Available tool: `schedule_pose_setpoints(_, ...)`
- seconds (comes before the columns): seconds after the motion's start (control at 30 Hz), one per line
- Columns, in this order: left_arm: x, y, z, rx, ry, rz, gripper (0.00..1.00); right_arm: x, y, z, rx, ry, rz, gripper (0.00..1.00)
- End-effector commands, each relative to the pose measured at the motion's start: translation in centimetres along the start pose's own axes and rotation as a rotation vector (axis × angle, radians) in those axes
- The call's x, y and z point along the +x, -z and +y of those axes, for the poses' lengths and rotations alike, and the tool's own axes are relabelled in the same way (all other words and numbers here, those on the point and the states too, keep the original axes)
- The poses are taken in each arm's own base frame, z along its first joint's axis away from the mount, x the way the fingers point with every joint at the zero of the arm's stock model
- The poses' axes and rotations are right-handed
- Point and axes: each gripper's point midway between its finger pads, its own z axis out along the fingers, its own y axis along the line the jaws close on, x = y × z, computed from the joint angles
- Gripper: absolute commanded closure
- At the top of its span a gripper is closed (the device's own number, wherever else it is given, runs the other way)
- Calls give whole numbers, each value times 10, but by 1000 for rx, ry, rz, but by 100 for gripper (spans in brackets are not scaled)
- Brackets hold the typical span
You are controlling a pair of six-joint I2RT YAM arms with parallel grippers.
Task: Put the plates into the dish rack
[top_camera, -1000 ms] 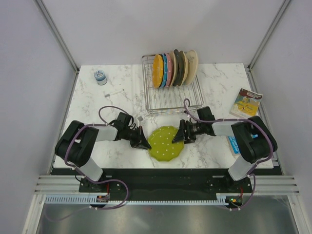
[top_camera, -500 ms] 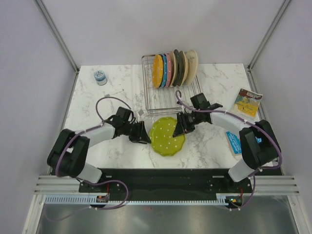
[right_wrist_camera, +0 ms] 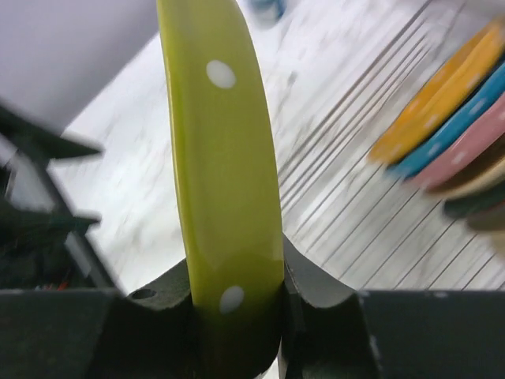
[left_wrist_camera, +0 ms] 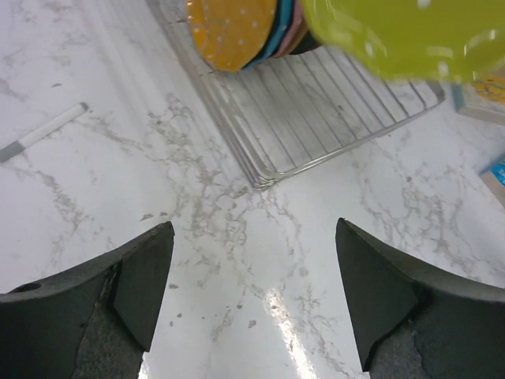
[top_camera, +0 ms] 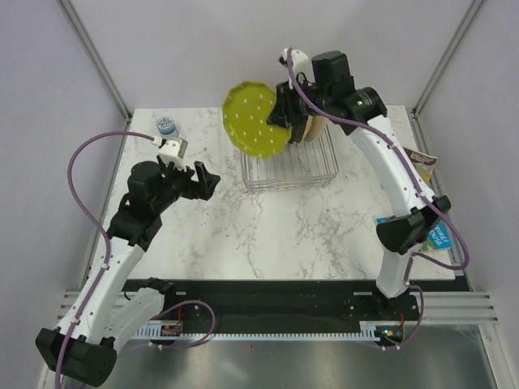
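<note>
Left gripper [top_camera: 212, 180] first: hangs high over the left part of the marble desk [top_camera: 284, 235], fingers spread wide, clasping nothing. Looks down from its wrist camera on a white pen [left_wrist_camera: 47, 130] lying flat, well left of the rack. Farther back: dish rack [top_camera: 292, 166] flat on the desk, its near half bare wire. Holds, at its far end, the orange plate [right_wrist_camera: 442, 99], blue plate [right_wrist_camera: 461, 122] and pink plate [right_wrist_camera: 473, 150] standing on edge side by side, orange outermost on the left. Above that far left corner: right gripper [top_camera: 284, 109], clamped tight on the rim of the lime green plate [top_camera: 255, 120]. Carries it in the air, clear of the wires, dotted face turned toward the overhead camera. Small jar [top_camera: 167, 127] at the desk's far left.
</note>
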Motion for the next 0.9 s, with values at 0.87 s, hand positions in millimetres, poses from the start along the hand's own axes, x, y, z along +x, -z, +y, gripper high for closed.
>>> schedule_pose_setpoints(0.87,16,5,31,-68,189,-2,13,-101,-106,-94,1029,10,-756,100)
